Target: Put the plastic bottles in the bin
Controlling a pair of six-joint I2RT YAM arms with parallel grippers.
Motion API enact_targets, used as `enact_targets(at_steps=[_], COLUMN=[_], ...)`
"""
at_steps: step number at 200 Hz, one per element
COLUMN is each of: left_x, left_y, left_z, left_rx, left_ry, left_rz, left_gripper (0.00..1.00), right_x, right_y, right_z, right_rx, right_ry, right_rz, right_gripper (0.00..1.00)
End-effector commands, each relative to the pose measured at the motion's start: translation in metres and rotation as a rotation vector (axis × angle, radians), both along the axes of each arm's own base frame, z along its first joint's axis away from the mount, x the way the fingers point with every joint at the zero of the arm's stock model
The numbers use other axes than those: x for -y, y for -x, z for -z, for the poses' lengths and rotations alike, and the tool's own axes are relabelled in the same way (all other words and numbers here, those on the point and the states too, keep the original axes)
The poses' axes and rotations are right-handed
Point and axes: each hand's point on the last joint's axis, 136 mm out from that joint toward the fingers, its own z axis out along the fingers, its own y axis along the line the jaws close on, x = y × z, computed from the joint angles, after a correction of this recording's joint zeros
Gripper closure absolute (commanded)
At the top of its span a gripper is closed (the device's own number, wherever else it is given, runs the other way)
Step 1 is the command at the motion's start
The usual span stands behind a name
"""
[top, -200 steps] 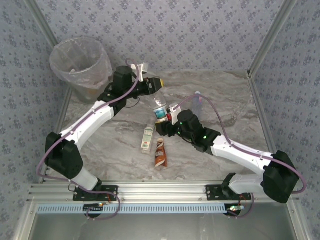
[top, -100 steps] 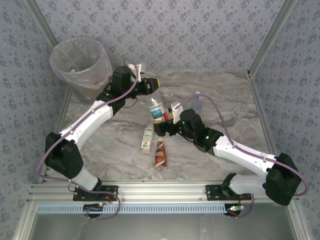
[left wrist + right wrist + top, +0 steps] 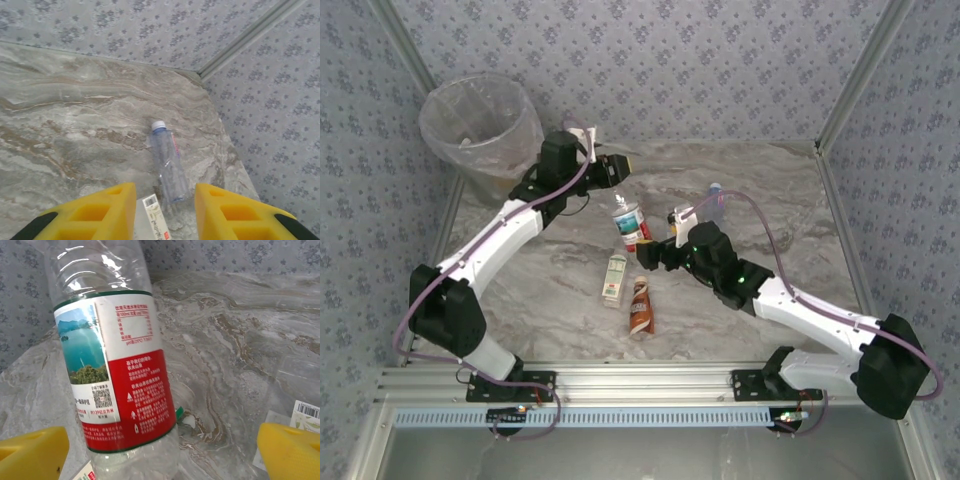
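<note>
A clear bottle with a red and white label (image 3: 632,224) (image 3: 120,385) hangs tilted above mid-table. It is between the wide-apart yellow fingers (image 3: 33,452) of my right gripper (image 3: 650,253) (image 3: 160,455), which is open and not touching it. A white-labelled bottle (image 3: 613,279) and a brown-white bottle (image 3: 640,305) lie nearer the front. A clear blue-capped bottle (image 3: 712,205) (image 3: 169,165) lies at the right. My left gripper (image 3: 623,166) (image 3: 165,215) holds the red-labelled bottle by its top above the table's back, right of the grey bin (image 3: 480,128).
The bin with its crinkly bag stands in the back left corner against the patterned wall. The metal frame rail (image 3: 640,380) runs along the front edge. A barcoded clear wrapper (image 3: 302,415) lies at the right in the right wrist view.
The right gripper has drawn back to the right, off the red-labelled bottle, which has shifted slightly left. The left gripper has pulled back a little toward the bin.
</note>
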Motion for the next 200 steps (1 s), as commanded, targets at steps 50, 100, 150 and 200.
enact_targets(at_steps=[50,100,150,200], left_x=[-0.025,-0.044,-0.067,-0.085], left_y=[-0.001,-0.003,-0.015,-0.032], left_z=[-0.045,-0.081,-0.126,-0.168], left_rx=[0.142,0.258,0.415,0.511], left_ry=[-0.045,-0.096,-0.155,-0.26], left_rz=[-0.077,-0.163,-0.291,-0.405], left_gripper=[1.0,1.0,1.0,1.0], right_x=[0.033,0.059,0.069,0.069], right_y=[-0.01,-0.012,-0.015,-0.018], right_z=[-0.009,-0.002,0.0,-0.003], right_rx=[0.059,0.056,0.053,0.064], right_ry=[-0.066,-0.063,-0.055,-0.058], right_rz=[0.178,0.299,0.361,0.365], right_gripper=[0.01,0.01,0.01,0.01])
